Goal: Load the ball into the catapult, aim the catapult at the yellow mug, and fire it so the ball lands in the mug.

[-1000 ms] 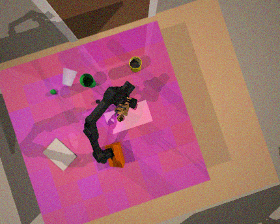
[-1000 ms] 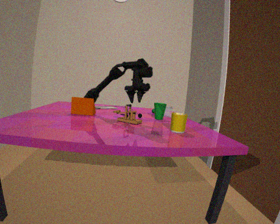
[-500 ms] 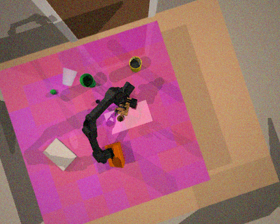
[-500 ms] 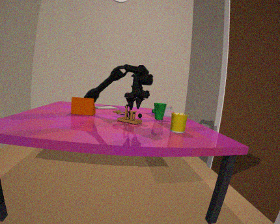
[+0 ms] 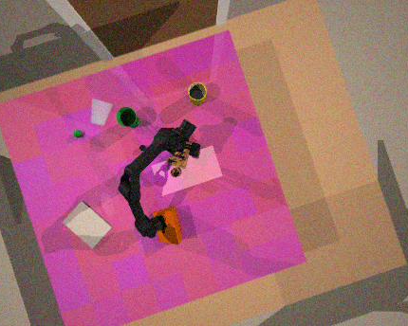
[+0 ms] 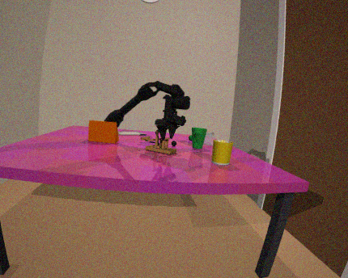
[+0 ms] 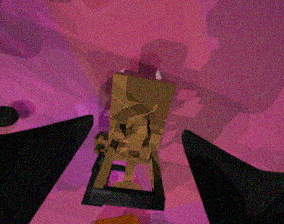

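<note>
The wooden catapult (image 5: 180,158) (image 6: 160,149) (image 7: 142,95) stands on the table (image 5: 243,208) (image 6: 122,162). My gripper (image 6: 167,138) (image 7: 139,126) is open and empty, pointing down just above the catapult, with one finger on each side of it in the wrist view. The yellow mug (image 5: 197,100) (image 6: 222,153) stands upright beyond the catapult. A small black ball (image 5: 142,148) (image 6: 174,143) (image 7: 5,116) lies beside the catapult. A small green round thing (image 5: 78,134) (image 6: 190,138) lies farther off. Whether the catapult's cup (image 5: 176,172) holds anything is too blurred to tell.
A green cup (image 5: 127,117) (image 6: 198,138) stands near the white piece (image 5: 101,113). An orange block (image 5: 169,225) (image 6: 103,132) stands beside the arm's base, and a cream box (image 5: 87,225) lies to the left in the top view.
</note>
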